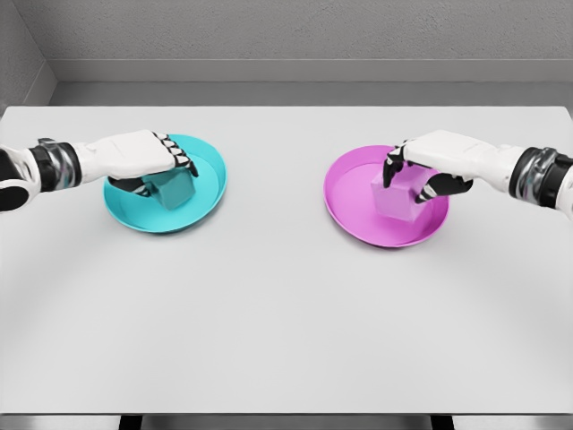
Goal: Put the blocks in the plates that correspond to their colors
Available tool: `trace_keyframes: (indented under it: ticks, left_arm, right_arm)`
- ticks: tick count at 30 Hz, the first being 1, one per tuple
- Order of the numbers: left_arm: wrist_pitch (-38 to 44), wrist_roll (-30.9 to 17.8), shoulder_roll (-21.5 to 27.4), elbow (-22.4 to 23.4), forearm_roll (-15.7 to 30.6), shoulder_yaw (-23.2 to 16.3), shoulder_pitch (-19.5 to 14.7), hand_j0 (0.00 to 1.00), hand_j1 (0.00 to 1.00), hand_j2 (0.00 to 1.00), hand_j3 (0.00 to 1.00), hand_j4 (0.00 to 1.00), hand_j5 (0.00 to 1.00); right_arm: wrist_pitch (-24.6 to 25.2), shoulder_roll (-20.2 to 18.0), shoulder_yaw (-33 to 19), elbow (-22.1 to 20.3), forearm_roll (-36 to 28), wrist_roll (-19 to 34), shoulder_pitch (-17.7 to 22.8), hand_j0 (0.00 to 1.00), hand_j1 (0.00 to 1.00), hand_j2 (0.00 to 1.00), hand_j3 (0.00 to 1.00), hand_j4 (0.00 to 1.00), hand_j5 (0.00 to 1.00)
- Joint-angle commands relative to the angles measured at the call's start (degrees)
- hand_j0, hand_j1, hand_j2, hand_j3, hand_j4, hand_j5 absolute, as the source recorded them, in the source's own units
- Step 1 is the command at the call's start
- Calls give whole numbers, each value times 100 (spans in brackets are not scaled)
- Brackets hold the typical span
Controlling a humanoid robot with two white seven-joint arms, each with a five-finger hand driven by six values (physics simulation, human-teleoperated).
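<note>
Fingers of my left hand (161, 166) clasp the teal cube (173, 189) inside the teal plate (210, 184); my right hand (421, 175) grips the pink cube (397, 202) in the magenta plate (354, 202). Careless release could tip either out.

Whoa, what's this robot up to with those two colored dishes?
It is sorting blocks by color. The left hand grips a teal block over the teal plate, and the right hand grips a pink block over the pink plate. Both blocks sit low inside their matching plates, but neither hand has let go yet.
</note>
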Motion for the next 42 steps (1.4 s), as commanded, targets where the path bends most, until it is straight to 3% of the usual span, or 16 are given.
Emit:
trace_keyframes:
  ticks: [1, 2, 11, 17, 23, 28, 36, 42]
  left_arm:
    - [12, 3, -17, 4, 7, 9, 0, 100, 100, 100, 100, 100, 100]
    - [12, 3, -17, -5, 7, 9, 0, 100, 100, 100, 100, 100, 100]
    - [12, 21, 290, -75, 86, 61, -18, 100, 100, 100, 100, 100, 100]
    - [12, 29, 817, -321, 595, 132, 62, 100, 100, 100, 100, 100, 100]
    - [12, 21, 1292, -339, 1325, 123, 105, 100, 100, 100, 100, 100, 100]
    - [12, 12, 1354, -268, 1580, 140, 123, 100, 100, 100, 100, 100, 100]
    - [12, 12, 1503, -260, 1677, 747, 703, 100, 100, 100, 100, 100, 100]
    - [12, 3, 1547, -268, 1677, 773, 712, 100, 100, 100, 100, 100, 100]
  right_arm:
    - [129, 21, 1, -6, -16, -40, 0, 88, 88, 88, 88, 88, 88]
    - [120, 12, -7, -23, -16, -49, 0, 100, 100, 100, 100, 100, 100]
    - [6, -67, -25, -32, 2, -31, 9, 100, 100, 100, 100, 100, 100]
    - [-1629, -638, -464, -32, -77, -40, 140, 100, 100, 100, 100, 100, 100]
    - [-2947, -1078, -1449, -32, -209, -67, 1397, 100, 100, 100, 100, 100, 100]
    - [-3143, -1122, -1510, -32, -209, -67, 1503, 100, 100, 100, 100, 100, 100]
    - [-3088, -1113, -1528, -32, -209, -67, 1512, 100, 100, 100, 100, 100, 100]
    - [-3079, -1104, -1519, -32, -218, -75, 1512, 100, 100, 100, 100, 100, 100]
